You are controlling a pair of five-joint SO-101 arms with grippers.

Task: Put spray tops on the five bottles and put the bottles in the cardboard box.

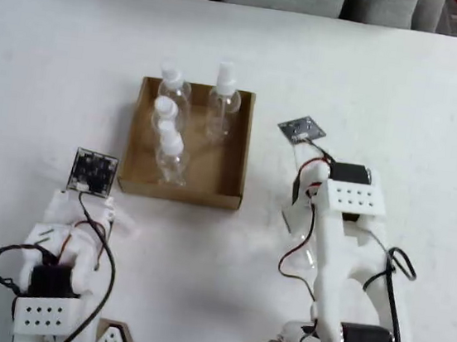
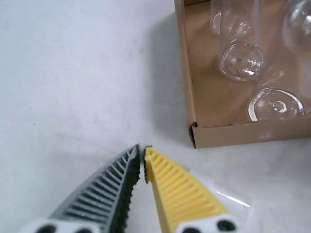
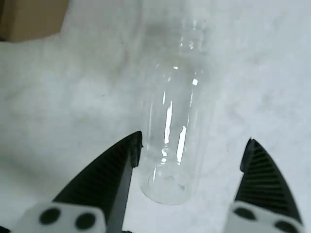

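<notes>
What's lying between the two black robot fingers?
A clear plastic bottle, lying on its side on the white table; the right wrist view shows it.

High camera: overhead, far, looks down, cardboard box (image 1: 180, 190) near centre. Left wrist camera: close, low, facing the box's corner. Right wrist camera: close, beside the box. All three share the box.

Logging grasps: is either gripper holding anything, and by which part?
Nothing is held: the right gripper stands open around the bottle near its base; the left gripper is shut, empty.
</notes>
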